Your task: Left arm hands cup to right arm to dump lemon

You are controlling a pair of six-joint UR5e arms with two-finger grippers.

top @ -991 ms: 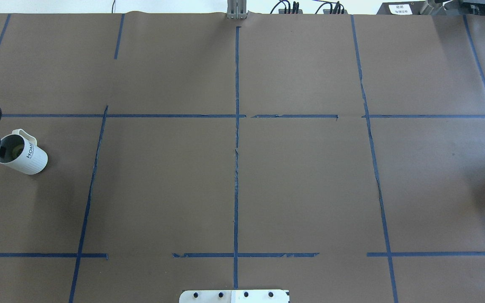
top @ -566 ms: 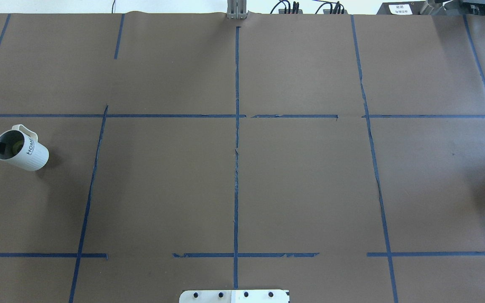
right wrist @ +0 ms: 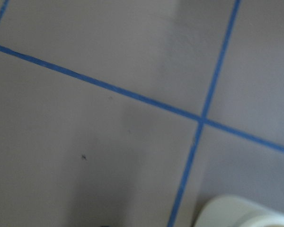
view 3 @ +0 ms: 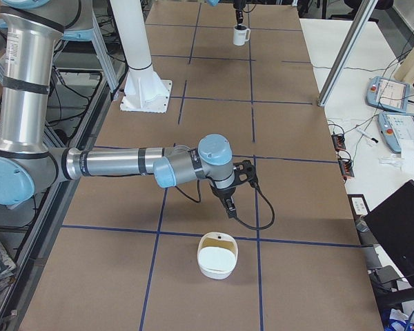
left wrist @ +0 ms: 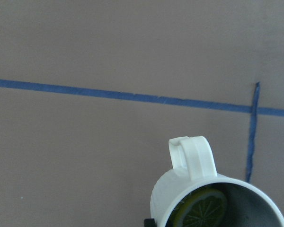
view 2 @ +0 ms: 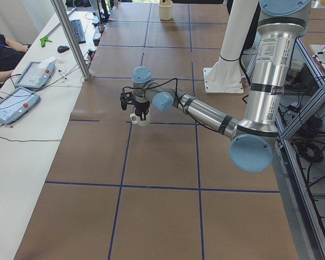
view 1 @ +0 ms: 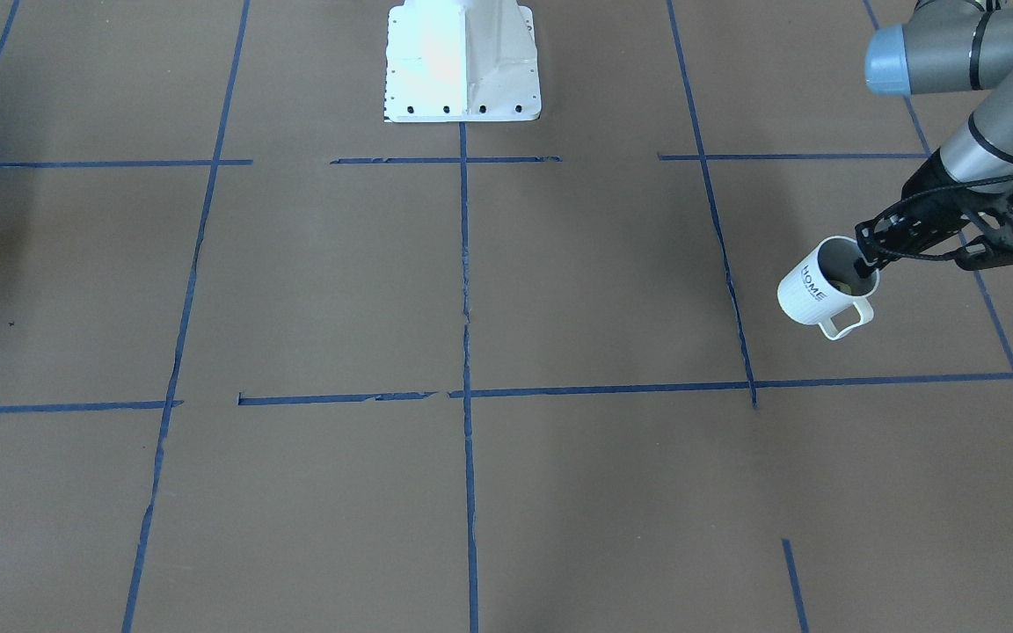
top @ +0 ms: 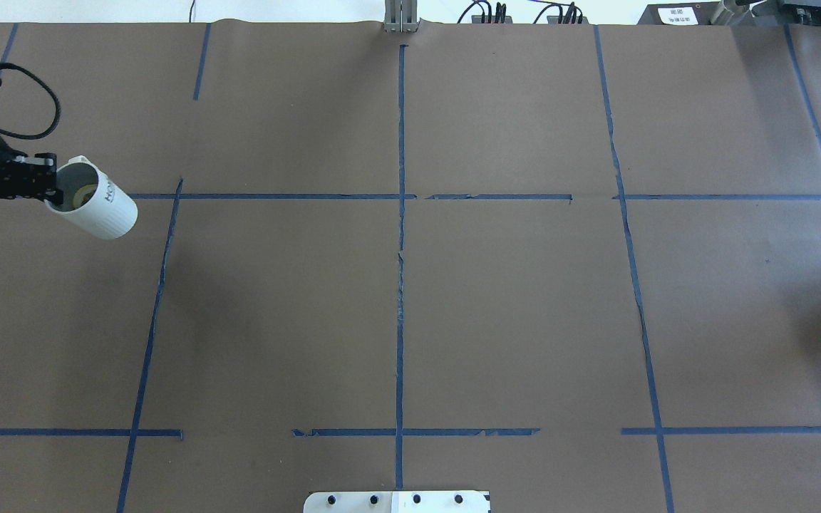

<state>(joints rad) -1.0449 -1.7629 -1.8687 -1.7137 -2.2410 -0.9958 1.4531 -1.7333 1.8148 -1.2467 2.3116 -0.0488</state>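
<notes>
My left gripper (top: 56, 193) is shut on the rim of the white ribbed "HOME" cup (top: 100, 208) and holds it upright above the table's left side. The lemon (top: 85, 194) lies inside the cup. The front-facing view shows the same grip (view 1: 864, 261) on the cup (view 1: 814, 290). In the left wrist view the cup (left wrist: 199, 189) has its handle up and a lemon slice (left wrist: 201, 208) inside. My right gripper (view 3: 229, 205) shows only in the right side view, low over the table. I cannot tell whether it is open or shut.
A white bin (view 3: 217, 256) stands on the table just in front of the right gripper and shows in the right wrist view (right wrist: 246, 213). The white robot base (view 1: 462, 66) is at the table's near middle edge. Blue tape lines (top: 401, 235) cross the brown table.
My left gripper has lifted the cup and carried it away from the robot and to the right in the overhead view. The cup is still upright now.
</notes>
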